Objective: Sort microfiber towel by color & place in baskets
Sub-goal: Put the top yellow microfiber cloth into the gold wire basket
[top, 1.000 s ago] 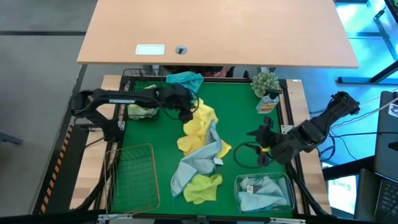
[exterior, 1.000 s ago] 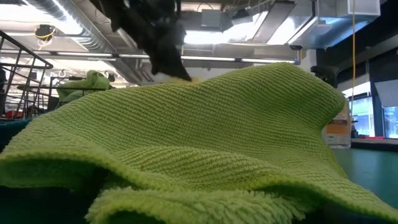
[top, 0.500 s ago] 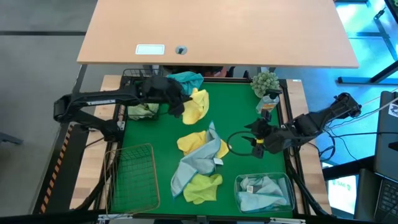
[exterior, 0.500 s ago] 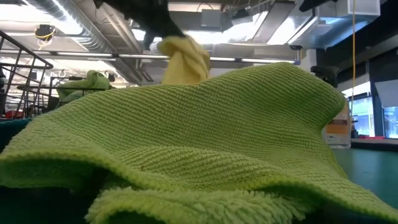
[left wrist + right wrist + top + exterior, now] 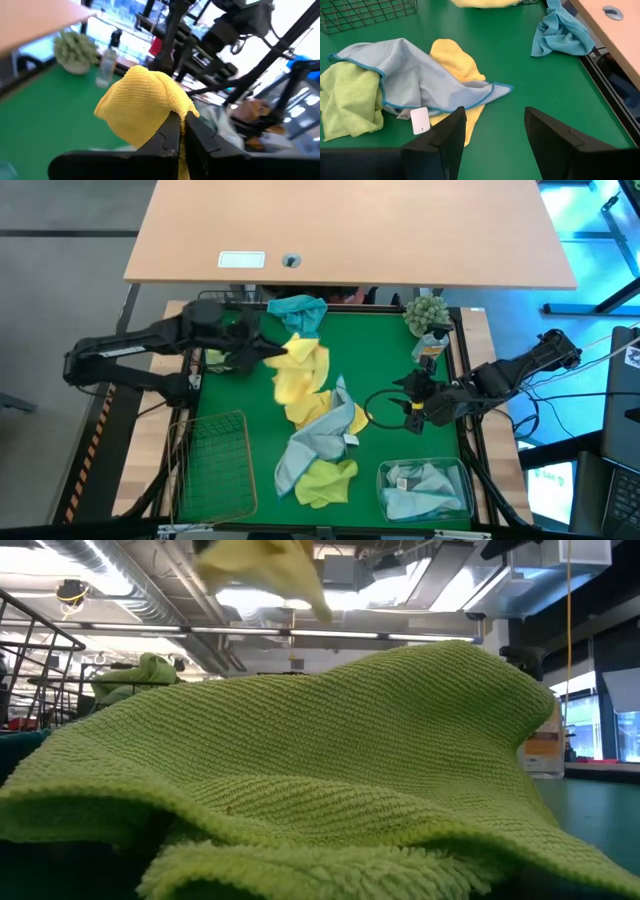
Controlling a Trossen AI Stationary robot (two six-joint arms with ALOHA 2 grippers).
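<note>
My left gripper [image 5: 262,353] is shut on a yellow towel [image 5: 298,367] near the black wire basket [image 5: 212,308], which holds a green towel [image 5: 228,357]. That yellow towel shows high up in the low view [image 5: 265,565]. A pile lies mid-table: another yellow towel [image 5: 308,410], a grey-blue towel [image 5: 322,436] and a lime towel [image 5: 325,480]. A teal towel [image 5: 298,309] lies at the far edge. My right gripper [image 5: 385,412] hovers open to the right of the pile. The tan wire basket [image 5: 214,462] stands near left. The clear tub [image 5: 425,486] holds pale blue towels. My left gripper pinches a bunched fold of the yellow towel [image 5: 167,107] between its two shut fingers [image 5: 172,132]. It comes at the towel from the table's left. The cloth bulges out beyond the fingertips and hangs slack, lifted off the table.
A small potted plant [image 5: 427,311] and a bottle [image 5: 431,346] stand at the far right corner. A wooden desk [image 5: 350,230] lies beyond the table's far edge. Bare green mat [image 5: 385,360] is between the pile and the plant.
My left gripper has lifted the yellow towel off the top of the pile and carried it up and toward the table's left, toward the black basket; the towel now hangs clear. My right gripper moved slightly toward the table's far edge, then stayed still and open.
</note>
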